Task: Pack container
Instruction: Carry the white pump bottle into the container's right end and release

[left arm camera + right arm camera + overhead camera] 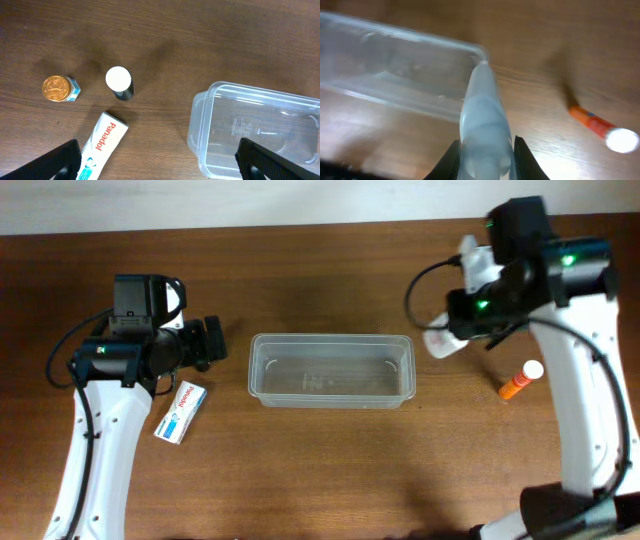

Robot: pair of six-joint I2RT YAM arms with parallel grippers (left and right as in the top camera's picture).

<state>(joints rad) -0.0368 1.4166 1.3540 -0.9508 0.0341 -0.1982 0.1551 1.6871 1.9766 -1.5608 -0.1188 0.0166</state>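
The clear container (262, 370) stands in the middle of the table with nothing in it; it also shows in the left wrist view (199, 125) and the right wrist view (395, 95). My right gripper (452, 330) is shut on a pale white tube (484, 110) and holds it above the table just off the container's right end. My left gripper (160, 167) is open and empty, well above the table at the container's left end, with a white Panadol box (104, 142) between its fingers.
An orange tube with a white cap (520, 380) stands right of the container, also in the right wrist view (600, 129). A gold-lidded jar (56, 88) and a black bottle with a white cap (119, 82) stand left of the container. The Panadol box (181, 412) lies by the left arm.
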